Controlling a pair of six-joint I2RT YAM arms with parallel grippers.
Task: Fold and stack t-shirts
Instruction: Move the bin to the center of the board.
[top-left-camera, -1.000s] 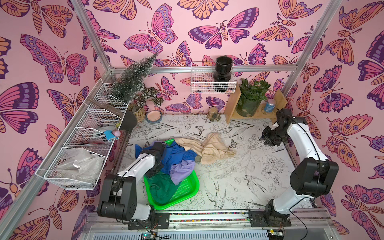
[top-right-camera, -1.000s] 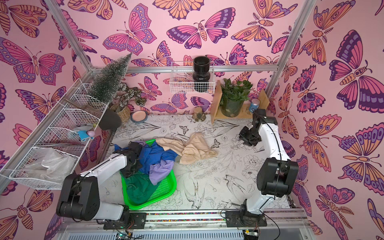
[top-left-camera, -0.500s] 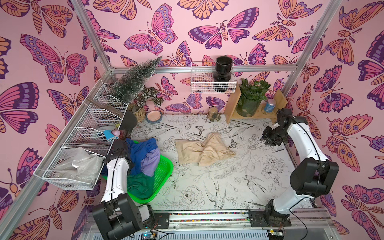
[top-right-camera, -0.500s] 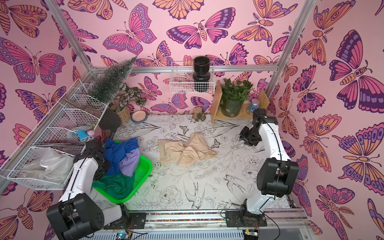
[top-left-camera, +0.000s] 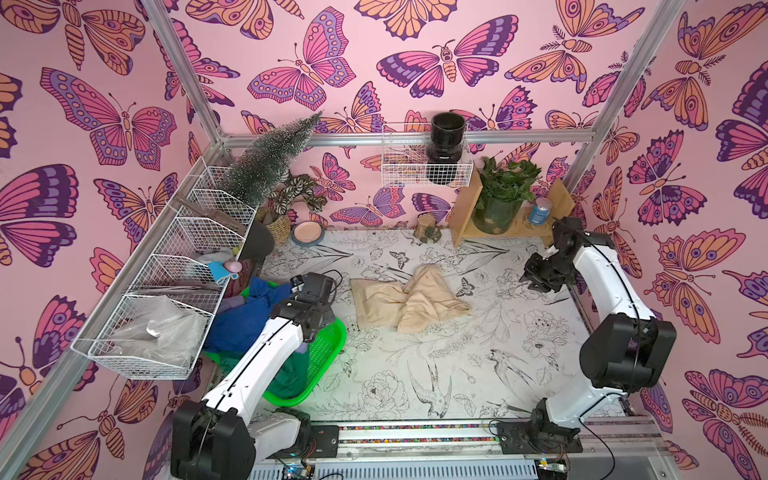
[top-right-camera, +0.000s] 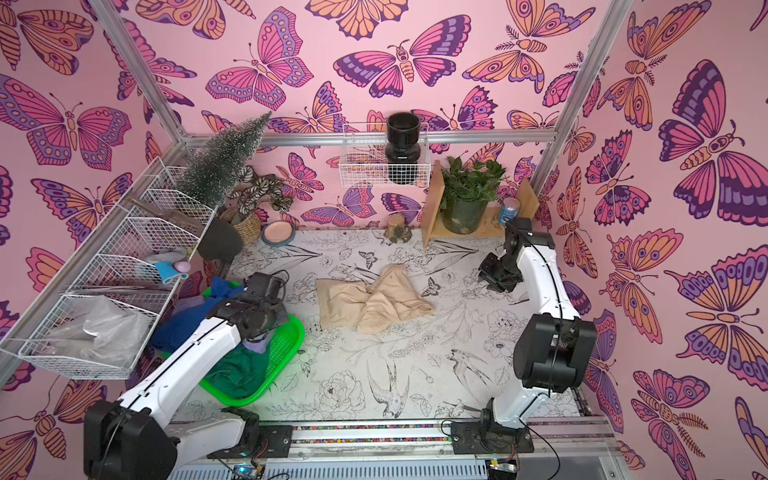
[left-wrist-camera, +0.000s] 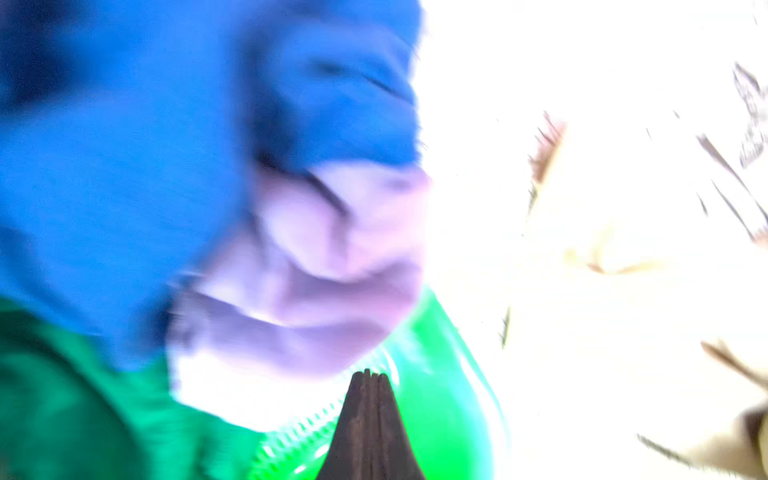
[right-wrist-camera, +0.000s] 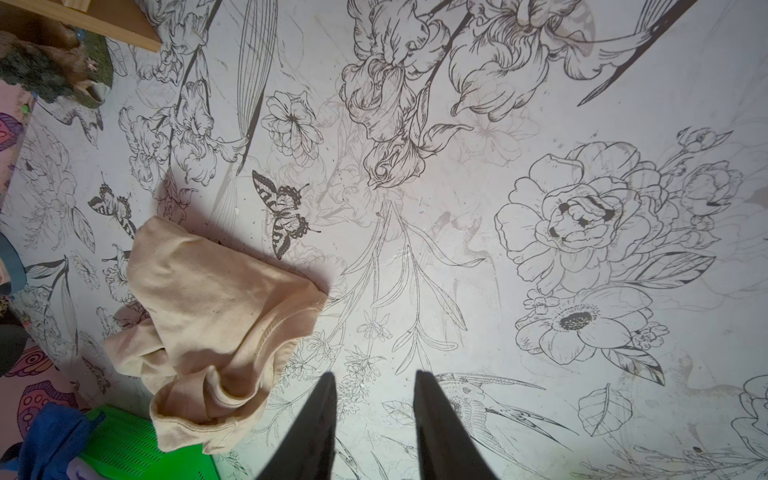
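Note:
A beige t-shirt (top-left-camera: 409, 301) (top-right-camera: 374, 299) lies crumpled on the floral table top, apart from both grippers; the right wrist view shows it too (right-wrist-camera: 216, 316). The royal blue tee (top-left-camera: 245, 311), the lavender tee (left-wrist-camera: 324, 257) and the dark green tee (top-left-camera: 291, 374) are heaped in the bright green basket (top-left-camera: 328, 345). My left gripper (left-wrist-camera: 368, 374) hovers over the basket's rim beside the lavender tee, jaws pressed shut with nothing between them. My right gripper (right-wrist-camera: 374, 376) (top-left-camera: 536, 282) hangs open over bare table at the far right.
White wire baskets (top-left-camera: 166, 291) line the left wall, one overhanging the green basket. Along the back stand a small frosted tree (top-left-camera: 270, 162), a potted plant (top-left-camera: 291, 203), a pink bowl (top-left-camera: 307, 233), a stump (top-left-camera: 428, 227) and a wooden shelf (top-left-camera: 511, 226).
The green basket with its tees slid left, and the beige t-shirt dropped flat onto the table. My left arm swung left, then back over the basket. The right arm stayed put.

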